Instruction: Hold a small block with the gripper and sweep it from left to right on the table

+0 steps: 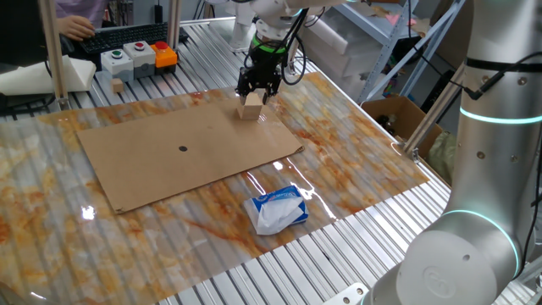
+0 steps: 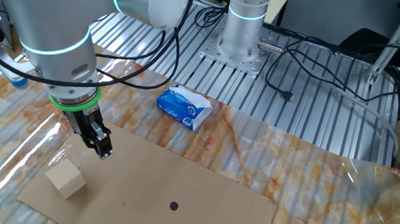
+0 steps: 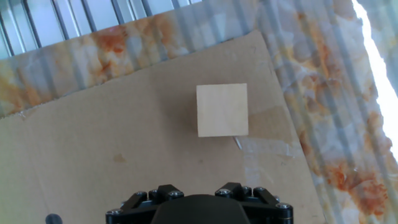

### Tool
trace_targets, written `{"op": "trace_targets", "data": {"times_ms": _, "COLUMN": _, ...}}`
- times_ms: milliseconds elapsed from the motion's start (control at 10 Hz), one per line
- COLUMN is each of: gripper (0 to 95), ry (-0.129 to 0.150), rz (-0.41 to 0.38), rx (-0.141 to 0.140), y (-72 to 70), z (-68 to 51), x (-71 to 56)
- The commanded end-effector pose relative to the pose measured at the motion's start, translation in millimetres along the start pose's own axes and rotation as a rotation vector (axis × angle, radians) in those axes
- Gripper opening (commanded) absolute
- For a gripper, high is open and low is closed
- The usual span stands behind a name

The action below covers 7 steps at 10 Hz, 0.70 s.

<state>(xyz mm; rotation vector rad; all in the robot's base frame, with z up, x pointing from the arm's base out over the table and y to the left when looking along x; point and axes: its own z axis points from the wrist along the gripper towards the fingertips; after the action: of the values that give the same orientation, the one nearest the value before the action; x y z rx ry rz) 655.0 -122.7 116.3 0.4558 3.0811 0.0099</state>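
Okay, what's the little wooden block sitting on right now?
The small block rests on the brown cardboard sheet, near one corner, and the sheet lies on the marbled table. The patch directly under the block is covered. The gripper is apart from it.

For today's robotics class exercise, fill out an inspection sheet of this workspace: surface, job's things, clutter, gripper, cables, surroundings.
Surface: table, marbled orange top, with a cardboard sheet lying flat on it.
Job's things: small block resting on the cardboard near a corner, not gripped.
Clutter: white-and-blue packet on the table, off the cardboard.
Gripper: gripper hangs above the cardboard beside the block, holding nothing; jaw state unclear.
Cables: black cables trail across the metal slats.
Surroundings: button box, keyboard, a person's hand.
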Motion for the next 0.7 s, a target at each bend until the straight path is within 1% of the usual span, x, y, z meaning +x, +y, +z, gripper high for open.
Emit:
{"op": "trace_targets", "data": {"times_ms": 100, "gripper": 57.0, "ry": 0.001, "rz": -0.003, "rx": 0.0, "y": 0.2, "z": 0.4, "x": -0.6}}
{"op": "trace_targets", "data": {"times_ms": 300, "gripper": 57.0, "ry": -0.01, "rz": -0.011, "rx": -0.003, "y": 0.3, "z": 0.8, "x": -0.7}}
{"op": "trace_targets", "data": {"times_ms": 500, "gripper": 57.0, "ry": -0.007, "rz": -0.027, "rx": -0.006, "y": 0.3, "z": 0.8, "x": -0.7}}
{"op": "trace_targets", "data": {"times_ms": 700, "gripper": 57.0, "ry": -0.006, "rz": -0.022, "rx": -0.01, "y": 0.3, "z": 0.9, "x": -0.7}}
